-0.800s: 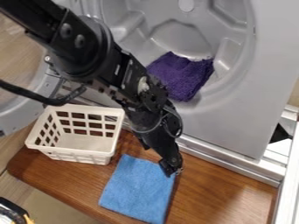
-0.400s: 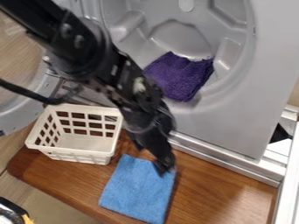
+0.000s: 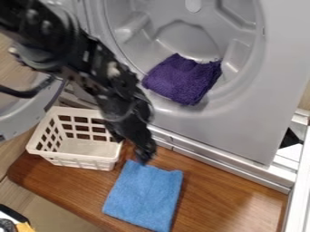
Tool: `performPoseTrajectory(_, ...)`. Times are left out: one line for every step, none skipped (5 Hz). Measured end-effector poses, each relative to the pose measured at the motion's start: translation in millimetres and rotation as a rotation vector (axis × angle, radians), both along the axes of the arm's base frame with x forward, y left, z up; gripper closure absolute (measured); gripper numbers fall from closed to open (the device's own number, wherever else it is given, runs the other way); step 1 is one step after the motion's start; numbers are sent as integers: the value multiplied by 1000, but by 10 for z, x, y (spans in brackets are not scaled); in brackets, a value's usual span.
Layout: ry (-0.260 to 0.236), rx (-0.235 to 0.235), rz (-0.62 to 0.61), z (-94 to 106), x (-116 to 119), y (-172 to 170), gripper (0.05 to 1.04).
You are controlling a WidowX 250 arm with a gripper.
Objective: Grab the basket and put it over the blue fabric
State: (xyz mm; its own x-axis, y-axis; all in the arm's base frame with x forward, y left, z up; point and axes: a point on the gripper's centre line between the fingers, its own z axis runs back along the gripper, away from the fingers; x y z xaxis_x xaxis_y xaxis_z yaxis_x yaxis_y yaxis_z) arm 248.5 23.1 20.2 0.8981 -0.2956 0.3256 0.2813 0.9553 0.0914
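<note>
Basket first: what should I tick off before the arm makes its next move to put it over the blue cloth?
1. Basket stands upright on the wooden board: ok.
2. Blue cloth lies spread out on the board: ok.
3. End effector is holding the basket: not ok, it hangs to the basket's right, by the cloth's upper edge.
4. End effector is free of the blue cloth: ok, it hangs above the cloth's height.
5. Basket is over the blue cloth: not ok, it sits beside it.

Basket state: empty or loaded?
Looks empty: the white basket stands upright beside the blue fabric, and its bare bottom shows through the open top, though the arm hides its far right corner.
</note>
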Motion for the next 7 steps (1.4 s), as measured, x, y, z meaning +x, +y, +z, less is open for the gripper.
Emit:
performPoseTrajectory(16,-37,40,35,-110,303,84)
performPoseTrajectory(72,-22,-39,41,-255,414,84)
performPoseTrajectory(120,29,-163,53,-296,480,84)
performPoseTrajectory(195,57,-258,-64,-359,517,84)
performPoseTrajectory(182,92,-321,-124,-325,562,84)
performPoseTrajectory(126,108,-353,-229,-303,605,84)
performPoseTrajectory(93,117,-363,-402,-254,636,84)
